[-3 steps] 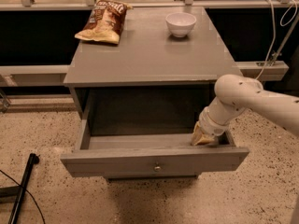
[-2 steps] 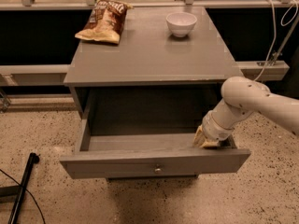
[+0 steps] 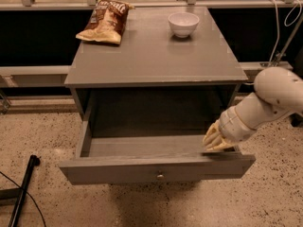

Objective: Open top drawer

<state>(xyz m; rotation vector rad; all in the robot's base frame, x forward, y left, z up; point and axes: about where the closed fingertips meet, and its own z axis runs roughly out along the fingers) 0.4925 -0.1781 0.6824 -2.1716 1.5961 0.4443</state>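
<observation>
Risk: the cream robot hand, below the flat grey table's front right corner, reaches behind the front panel of the wide grey wooden top drawer; an off-centre pull there could skew or jam it. Whether the hand is apart or together cannot be told. The drawer stands well out from under the table, its small round knob central.

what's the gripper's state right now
Gripper: open or shut cannot be told; it sits inside the wide grey wooden top drawer, behind its front panel.

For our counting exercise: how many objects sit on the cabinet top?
2: a chip bag back left, a white bowl back right; none seem hidden. The pincer is in the open top drawer, at its right end.
</observation>
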